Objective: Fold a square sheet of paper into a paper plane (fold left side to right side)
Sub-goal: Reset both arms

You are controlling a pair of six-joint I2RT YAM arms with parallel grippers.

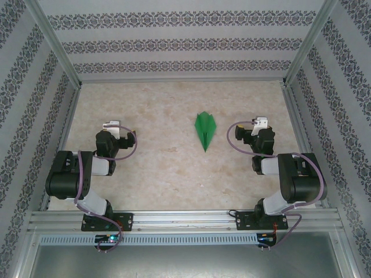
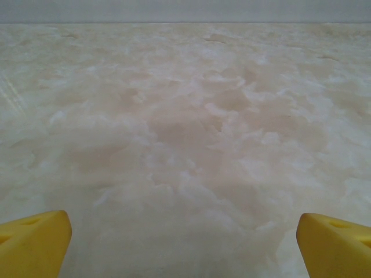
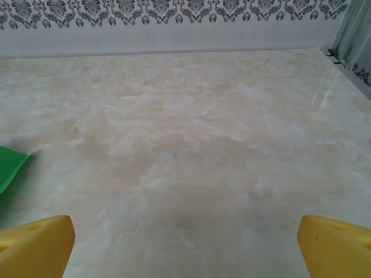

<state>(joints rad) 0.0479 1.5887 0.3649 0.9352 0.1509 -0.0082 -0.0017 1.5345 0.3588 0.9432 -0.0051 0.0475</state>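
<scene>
Paper plane [image 1: 205, 130] between left gripper [image 1: 112, 127] and right gripper [image 1: 261, 123] — touching neither, fingers [image 2: 35, 243] spread wide

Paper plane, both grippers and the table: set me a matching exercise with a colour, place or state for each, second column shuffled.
Things:
1. paper plane
2. left gripper
3. right gripper
4. table

Descriptions:
A. open, the nearer one to the plane
B. marbled beige
C. green, folded, lying flat with its point toward the near edge
D. open, the farther one from the plane

Pairs: 1-C, 2-D, 3-A, 4-B
</scene>
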